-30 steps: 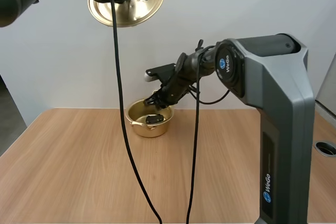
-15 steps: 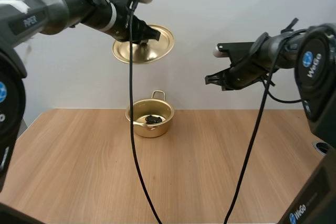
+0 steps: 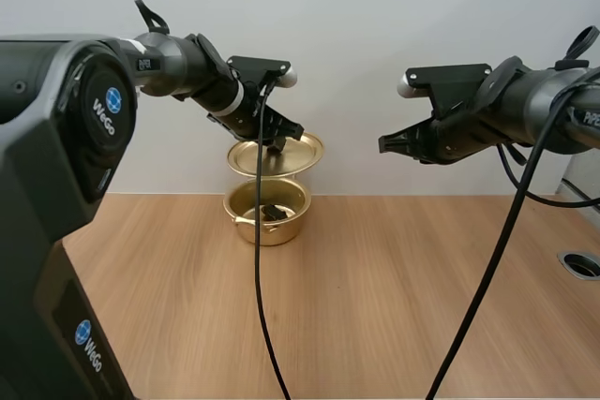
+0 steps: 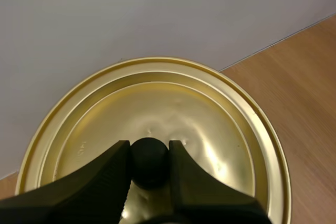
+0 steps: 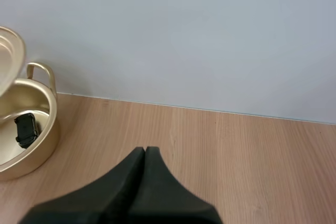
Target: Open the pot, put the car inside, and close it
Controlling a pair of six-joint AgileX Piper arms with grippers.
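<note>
Black car [image 3: 273, 212] sits inside the open gold pot [image 3: 246, 224] at the far side of the table [image 3: 375, 306], lid [image 3: 300, 155] hanging just above it, left gripper [image 3: 277, 141] pinching its black knob [image 4: 149, 160], right gripper [image 5: 145, 151] airborne well to the right, fingers pressed together on nothing.

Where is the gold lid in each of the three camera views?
High view: lid hangs just above the pot, held by the left gripper.
Left wrist view: lid close up, clamped at its knob.
Right wrist view: lid rim above the pot holding the car.
Shared landmark: the wooden table.
</note>
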